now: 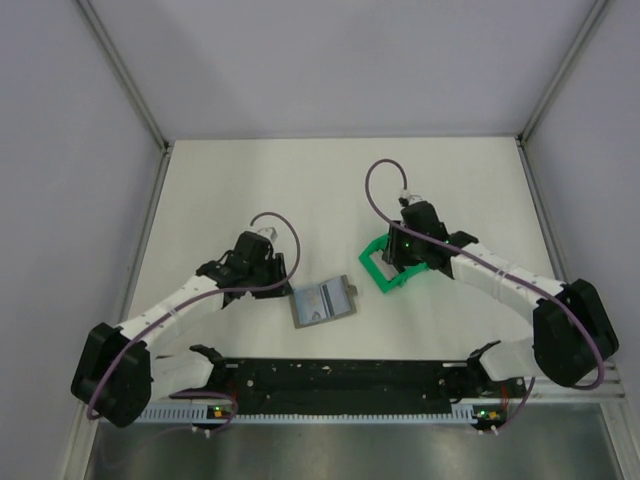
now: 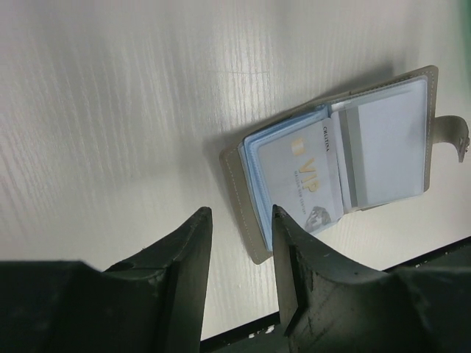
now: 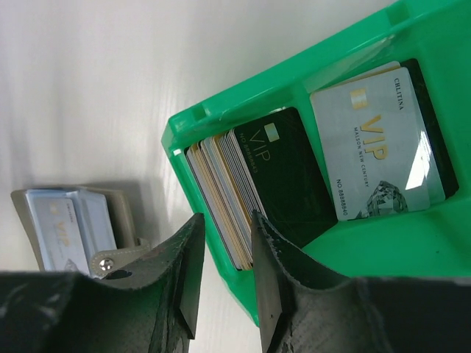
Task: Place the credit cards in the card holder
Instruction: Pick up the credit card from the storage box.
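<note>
The grey fold-open card holder (image 2: 346,158) lies on the tabletop (image 2: 110,110) just ahead of the left pincer (image 2: 239,213); flat plastic credit cards (image 3: 375,147) sit in the green plastic tray (image 3: 221,110) beneath the right pincer (image 3: 224,217).

In the green tray (image 3: 368,243), on the silver card (image 3: 379,143) lying face up, we are reading "CHLITINA" at one corner, a large gold "VIP", "MAISON NEW CENTURY" below it, and a line beginning "NO 8888" whose last digits are staying unclear to us. The black card (image 3: 283,176) next to it is showing "VIP" and a number line too small to read. In the card holder (image 2: 239,198), the pale card (image 2: 302,176) is carrying "CHLITINA" and "VIP"
</note>
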Available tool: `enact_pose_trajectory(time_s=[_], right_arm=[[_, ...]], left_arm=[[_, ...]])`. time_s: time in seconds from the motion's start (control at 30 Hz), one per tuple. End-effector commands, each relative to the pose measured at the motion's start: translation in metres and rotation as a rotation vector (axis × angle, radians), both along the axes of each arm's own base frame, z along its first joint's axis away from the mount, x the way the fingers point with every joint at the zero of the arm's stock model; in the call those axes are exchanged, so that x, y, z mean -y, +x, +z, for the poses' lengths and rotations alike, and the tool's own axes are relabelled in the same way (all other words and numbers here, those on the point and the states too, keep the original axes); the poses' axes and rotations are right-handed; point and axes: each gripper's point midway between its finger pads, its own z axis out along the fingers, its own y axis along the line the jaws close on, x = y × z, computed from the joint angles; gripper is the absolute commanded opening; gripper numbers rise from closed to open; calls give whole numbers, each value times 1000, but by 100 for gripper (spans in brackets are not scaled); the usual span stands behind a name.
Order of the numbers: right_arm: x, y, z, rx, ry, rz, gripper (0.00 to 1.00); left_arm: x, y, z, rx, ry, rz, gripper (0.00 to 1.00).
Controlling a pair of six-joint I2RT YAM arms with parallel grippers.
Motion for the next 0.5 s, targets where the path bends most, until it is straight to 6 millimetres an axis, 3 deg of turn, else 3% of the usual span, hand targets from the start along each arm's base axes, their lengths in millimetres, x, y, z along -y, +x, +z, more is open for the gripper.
enact_pose_trajectory(time_s=[0.0, 0.47], right_arm=[[-5, 15, 11, 22, -11, 36, 31], [0, 27, -4, 3, -116, 64, 23]], left_arm=[[3, 12, 23, 70, -18, 13, 43], [12, 13, 26, 66, -66, -2, 42]])
